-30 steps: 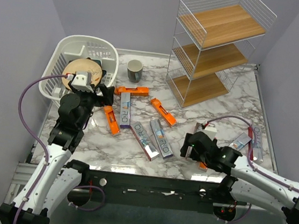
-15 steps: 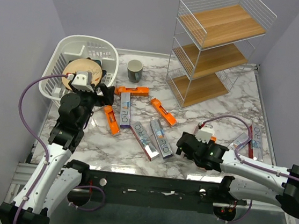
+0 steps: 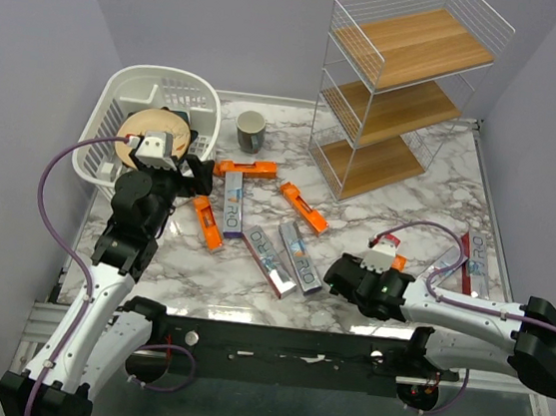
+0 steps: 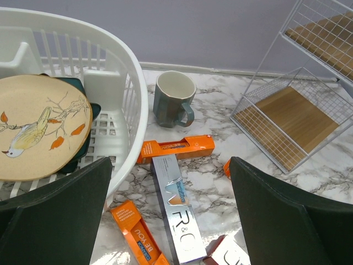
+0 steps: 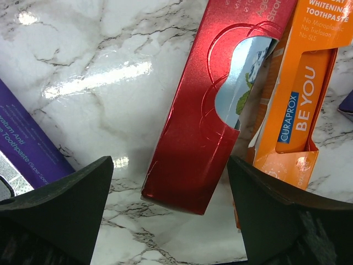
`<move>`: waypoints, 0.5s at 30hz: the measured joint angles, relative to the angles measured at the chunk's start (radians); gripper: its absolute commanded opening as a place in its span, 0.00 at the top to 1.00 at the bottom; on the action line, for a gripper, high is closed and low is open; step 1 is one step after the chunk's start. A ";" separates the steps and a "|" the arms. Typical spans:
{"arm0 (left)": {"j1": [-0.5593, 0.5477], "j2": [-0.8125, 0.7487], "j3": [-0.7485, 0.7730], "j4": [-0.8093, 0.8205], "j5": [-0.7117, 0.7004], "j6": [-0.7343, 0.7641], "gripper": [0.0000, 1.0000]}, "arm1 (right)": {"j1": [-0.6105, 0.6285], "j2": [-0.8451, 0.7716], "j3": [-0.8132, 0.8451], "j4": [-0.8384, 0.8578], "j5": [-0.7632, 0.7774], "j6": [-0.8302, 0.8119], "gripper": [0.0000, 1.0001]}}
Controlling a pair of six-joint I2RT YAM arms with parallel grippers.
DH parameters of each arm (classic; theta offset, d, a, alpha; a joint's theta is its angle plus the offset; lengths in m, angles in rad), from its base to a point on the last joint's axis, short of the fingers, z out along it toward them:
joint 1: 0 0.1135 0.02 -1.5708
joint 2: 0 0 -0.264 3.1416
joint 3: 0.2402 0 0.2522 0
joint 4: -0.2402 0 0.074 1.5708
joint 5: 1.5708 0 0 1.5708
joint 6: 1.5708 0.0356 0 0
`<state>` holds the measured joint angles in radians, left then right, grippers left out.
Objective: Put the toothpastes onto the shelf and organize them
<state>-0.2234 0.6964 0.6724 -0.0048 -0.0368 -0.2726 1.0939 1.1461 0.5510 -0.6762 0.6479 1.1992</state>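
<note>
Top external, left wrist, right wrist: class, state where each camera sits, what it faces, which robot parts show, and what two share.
Top external: above, behind the bases, facing down at table; both arms show.
Left wrist: low, facing mug and shelf; own fingers show.
Right wrist: facing down at red box; own fingers show.
Shared: mug, top and left.

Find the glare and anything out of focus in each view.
Right wrist view: a bright glare streak on the marble table, sheen on the red box, right fingers soft. Left wrist view: even light, left fingers soft-edged. Top view: sharp, only mild sheen.
</note>
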 measured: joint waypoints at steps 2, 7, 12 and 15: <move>0.000 0.002 0.000 0.000 0.000 0.000 0.01 | 0.000 0.000 0.000 -0.003 0.005 0.009 0.10; 0.000 0.003 0.000 0.000 0.000 0.000 0.01 | 0.000 -0.011 -0.004 -0.020 0.021 0.059 0.14; 0.000 0.010 0.000 0.000 0.003 0.000 0.01 | 0.000 -0.079 -0.056 -0.014 0.022 0.087 0.21; 0.000 0.012 0.000 0.000 0.008 0.000 0.01 | 0.000 -0.088 -0.066 -0.011 0.026 0.083 0.25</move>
<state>-0.2234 0.7086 0.6724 -0.0044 -0.0292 -0.2729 1.0943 1.0580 0.4854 -0.6876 0.6735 1.2819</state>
